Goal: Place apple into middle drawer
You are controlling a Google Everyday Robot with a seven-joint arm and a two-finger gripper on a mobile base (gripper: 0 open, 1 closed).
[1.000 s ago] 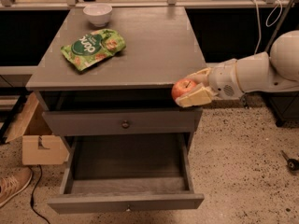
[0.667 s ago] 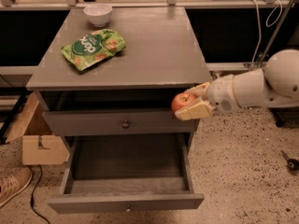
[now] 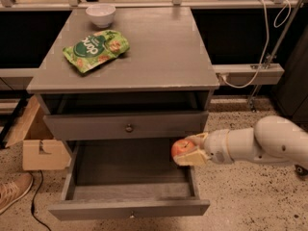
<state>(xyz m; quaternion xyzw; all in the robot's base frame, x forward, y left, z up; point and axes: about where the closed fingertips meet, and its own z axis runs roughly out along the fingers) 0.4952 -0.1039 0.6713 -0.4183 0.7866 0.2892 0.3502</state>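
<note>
At the far left a tan shoe and a cardboard box sit on the speckled floor beside the grey wooden table. On its top, well apart from the work below, lie a crinkly green snack bag and, behind it, a small white bowl. Under the top, the upper drawer is partly open, its front flat and matt, with a dark round knob. Below that the middle drawer is pulled well out: a wide, shallow grey box with its long axis running left to right. The apple, round and glossy red with a yellowish blush, is at the drawer's right rear, just under the upper drawer front and just inside the right wall. It seems to hang above the drawer floor rather than rest on it. The gripper reaches in from the right on a smooth white arm, and its cream fingers are clamped on the apple, one above and one below. The drawer's open floor lies below and to the left of the held fruit, so a small move leftward and down, away from the side wall, would likely allow a clean release. Being round, the apple may roll once let go.
</note>
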